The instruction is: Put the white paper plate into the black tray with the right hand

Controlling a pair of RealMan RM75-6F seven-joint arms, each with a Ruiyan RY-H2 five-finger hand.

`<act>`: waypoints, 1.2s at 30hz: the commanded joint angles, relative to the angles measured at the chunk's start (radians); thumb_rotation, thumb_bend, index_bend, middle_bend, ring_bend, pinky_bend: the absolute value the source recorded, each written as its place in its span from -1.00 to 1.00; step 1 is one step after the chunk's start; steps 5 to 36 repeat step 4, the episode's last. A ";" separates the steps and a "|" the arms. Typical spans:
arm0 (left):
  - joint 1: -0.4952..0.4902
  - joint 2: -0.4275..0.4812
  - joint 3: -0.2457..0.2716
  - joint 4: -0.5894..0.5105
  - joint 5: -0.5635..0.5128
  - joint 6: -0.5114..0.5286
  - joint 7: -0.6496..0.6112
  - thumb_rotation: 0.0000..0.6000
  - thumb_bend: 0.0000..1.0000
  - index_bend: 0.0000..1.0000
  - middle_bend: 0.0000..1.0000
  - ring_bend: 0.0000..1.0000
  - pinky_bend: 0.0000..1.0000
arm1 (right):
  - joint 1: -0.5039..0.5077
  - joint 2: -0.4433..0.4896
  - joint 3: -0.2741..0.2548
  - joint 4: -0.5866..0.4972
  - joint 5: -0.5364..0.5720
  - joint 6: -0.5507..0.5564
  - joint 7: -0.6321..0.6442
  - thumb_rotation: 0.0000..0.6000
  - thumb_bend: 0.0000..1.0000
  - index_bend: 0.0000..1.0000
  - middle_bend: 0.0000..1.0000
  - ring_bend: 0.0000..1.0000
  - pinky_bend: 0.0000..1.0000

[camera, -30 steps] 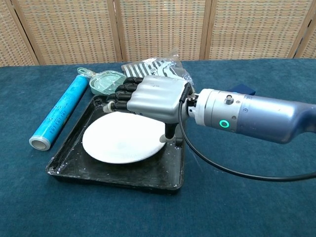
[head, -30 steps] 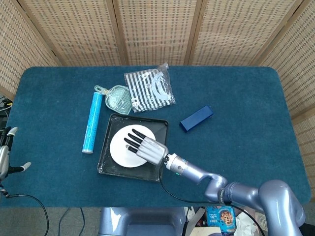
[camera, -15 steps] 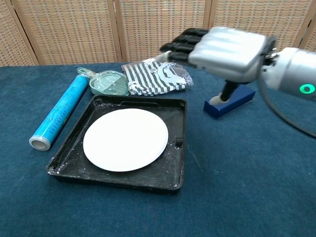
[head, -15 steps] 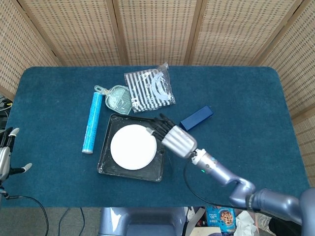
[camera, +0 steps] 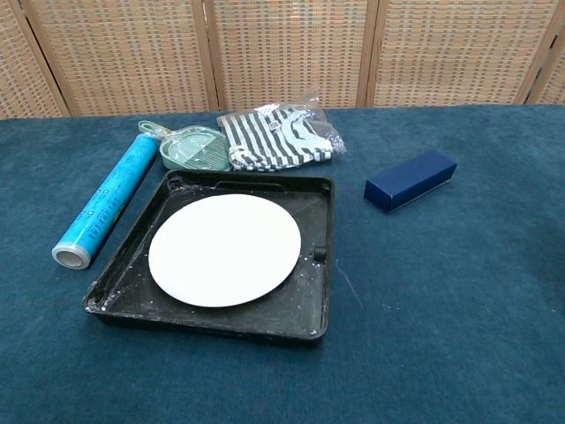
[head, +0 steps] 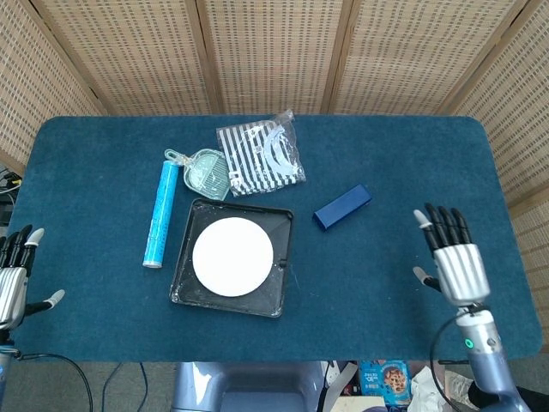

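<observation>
From the head view, the white paper plate (head: 232,256) lies flat inside the black tray (head: 283,225), which sits on the blue table (head: 403,163) a little left of the middle. The plate leaves a strip of tray floor bare along the top and right. Just left of the tray a blue roll (head: 159,214) lies lengthwise, close to the tray's rim but apart from it. Above the tray rests a green mesh dish (head: 207,172), and beside that a striped bag (head: 262,157) in clear wrap, the two touching or nearly so. A dark blue box (head: 342,206) lies tilted to the right of the tray, near its upper corner. The right hand (head: 452,257) hovers over the right side of the table, well apart from the tray, its fingers straight and spread, holding nothing. The left hand (head: 12,279) shows at the left edge of the frame, over the table's left side, fingers likewise apart and empty.

In the chest view neither hand appears. The plate (camera: 224,249) fills most of the tray (camera: 320,311), lying level on its floor. The blue roll (camera: 104,200) runs alongside the tray's left wall. The green dish (camera: 194,147) and striped bag (camera: 277,137) sit behind the tray's far rim, and the blue box (camera: 411,179) lies off to the right
</observation>
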 commanded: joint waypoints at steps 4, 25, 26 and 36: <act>0.010 -0.020 0.019 0.022 0.050 0.018 0.001 1.00 -1.00 -1.00 -1.00 -1.00 -1.00 | -0.097 0.066 -0.038 -0.081 0.018 0.076 0.018 1.00 -1.00 -1.00 -1.00 -1.00 -1.00; 0.010 -0.020 0.019 0.022 0.050 0.018 0.001 1.00 -1.00 -1.00 -1.00 -1.00 -1.00 | -0.097 0.066 -0.038 -0.081 0.018 0.076 0.018 1.00 -1.00 -1.00 -1.00 -1.00 -1.00; 0.010 -0.020 0.019 0.022 0.050 0.018 0.001 1.00 -1.00 -1.00 -1.00 -1.00 -1.00 | -0.097 0.066 -0.038 -0.081 0.018 0.076 0.018 1.00 -1.00 -1.00 -1.00 -1.00 -1.00; 0.010 -0.020 0.019 0.022 0.050 0.018 0.001 1.00 -1.00 -1.00 -1.00 -1.00 -1.00 | -0.097 0.066 -0.038 -0.081 0.018 0.076 0.018 1.00 -1.00 -1.00 -1.00 -1.00 -1.00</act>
